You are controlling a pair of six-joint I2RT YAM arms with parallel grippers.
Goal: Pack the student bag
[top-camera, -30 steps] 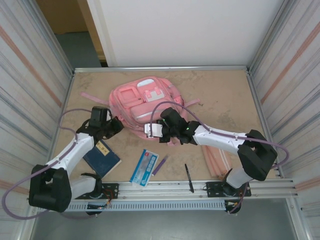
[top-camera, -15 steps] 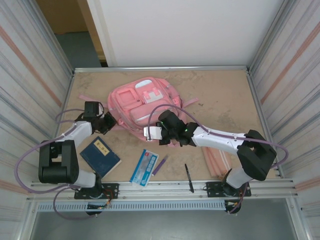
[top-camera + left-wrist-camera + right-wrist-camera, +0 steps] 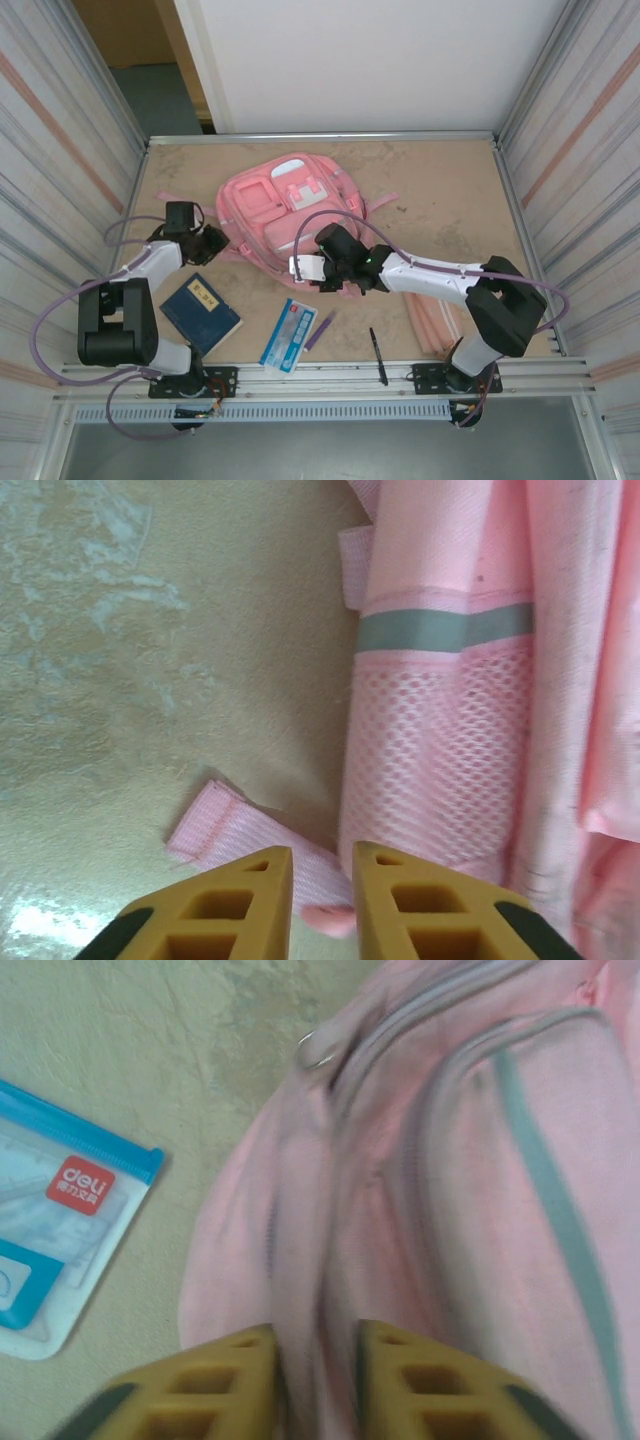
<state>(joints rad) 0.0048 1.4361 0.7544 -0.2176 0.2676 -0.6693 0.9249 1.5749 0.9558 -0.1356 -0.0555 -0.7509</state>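
Note:
The student bag point(image 3: 285, 200), a large pink backpack, lies flat at the table's middle, front pockets up. My left gripper point(image 3: 212, 241) is at its left side. In the left wrist view the yellow fingers point(image 3: 240, 900) stand close together with a pink strap point(image 3: 215, 825) of the bag running between them, beside the mesh side pocket point(image 3: 430, 750). My right gripper point(image 3: 333, 263) is at the bag's near edge. In the right wrist view it point(image 3: 315, 1345) is slightly open around a fold of the bag's pink fabric point(image 3: 330, 1240), below a zip ring point(image 3: 318, 1053).
A dark blue notebook point(image 3: 203, 313) lies near the left arm. A blue-and-white pouch point(image 3: 288, 333), a purple pen point(image 3: 320, 330) and a black pen point(image 3: 378, 356) lie near the front edge. A slim pink case point(image 3: 433, 322) lies by the right arm. Metal walls close both sides.
My left arm has folded back toward the left wall and its gripper now sits lower at the bag's left strap. The bag has shifted slightly left. The right gripper has barely moved.

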